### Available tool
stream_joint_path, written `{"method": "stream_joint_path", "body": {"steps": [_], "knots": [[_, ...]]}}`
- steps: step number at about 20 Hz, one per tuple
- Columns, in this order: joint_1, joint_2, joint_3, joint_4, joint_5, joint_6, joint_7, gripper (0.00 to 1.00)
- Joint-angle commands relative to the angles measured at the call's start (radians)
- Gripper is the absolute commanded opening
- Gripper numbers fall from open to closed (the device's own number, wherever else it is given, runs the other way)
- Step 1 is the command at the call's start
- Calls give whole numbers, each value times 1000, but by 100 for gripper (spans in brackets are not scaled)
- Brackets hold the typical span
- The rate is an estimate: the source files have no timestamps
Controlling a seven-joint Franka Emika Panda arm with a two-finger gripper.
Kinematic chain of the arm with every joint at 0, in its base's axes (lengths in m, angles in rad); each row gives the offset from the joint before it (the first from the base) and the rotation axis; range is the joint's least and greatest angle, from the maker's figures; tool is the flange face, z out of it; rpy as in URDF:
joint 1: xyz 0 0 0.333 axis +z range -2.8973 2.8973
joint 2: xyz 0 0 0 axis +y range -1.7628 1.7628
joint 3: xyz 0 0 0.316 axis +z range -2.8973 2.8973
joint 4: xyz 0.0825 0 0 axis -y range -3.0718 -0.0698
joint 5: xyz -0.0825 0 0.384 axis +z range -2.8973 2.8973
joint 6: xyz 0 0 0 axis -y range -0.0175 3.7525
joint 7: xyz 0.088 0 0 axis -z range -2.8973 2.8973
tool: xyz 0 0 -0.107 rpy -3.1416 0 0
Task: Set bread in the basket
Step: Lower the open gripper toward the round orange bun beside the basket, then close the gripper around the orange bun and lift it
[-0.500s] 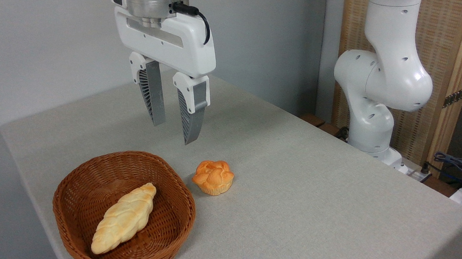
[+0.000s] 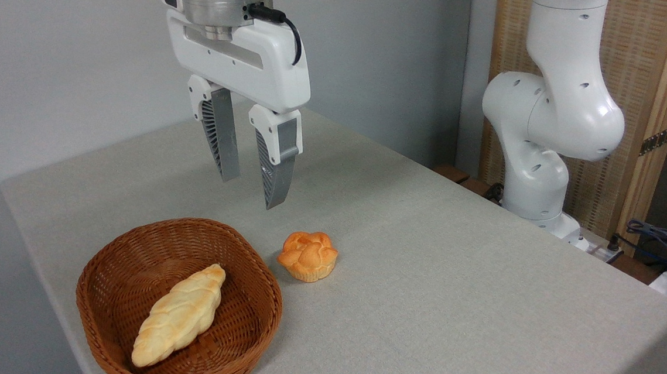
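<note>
The bread [image 2: 308,256], a small orange-golden bun with a knotted top, sits on the table just right of the basket [image 2: 128,266]. That basket is brown woven wicker, near the table's front left corner, and holds a long pale braided loaf [image 2: 180,315]. My gripper [image 2: 250,192] hangs open in the air above the basket's far rim, up and to the left of the bun, with nothing between its grey fingers [image 2: 276,168].
The grey cloth-covered table [image 2: 449,289] stretches right and back. The white arm base [image 2: 538,160] stands at the table's far right edge, with cables [image 2: 658,239] beside it. A grey wall lies behind.
The gripper, bun, basket and loaf have not moved.
</note>
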Motion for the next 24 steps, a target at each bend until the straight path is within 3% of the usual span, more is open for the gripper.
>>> {"method": "stream_joint_path", "body": {"steps": [1,6,9,12,19,24], "knots": [[6,-21,-7,-52,-11,-3,20,100],[3,-101,-9,-202,-58,74,144,100],[-51,-141,-11,-328,-58,152,146,100],[-68,-162,-17,-425,-58,181,147,100],[-82,-161,-20,-543,-43,262,155,100],[-83,-156,-24,-649,-41,403,157,100]]}}
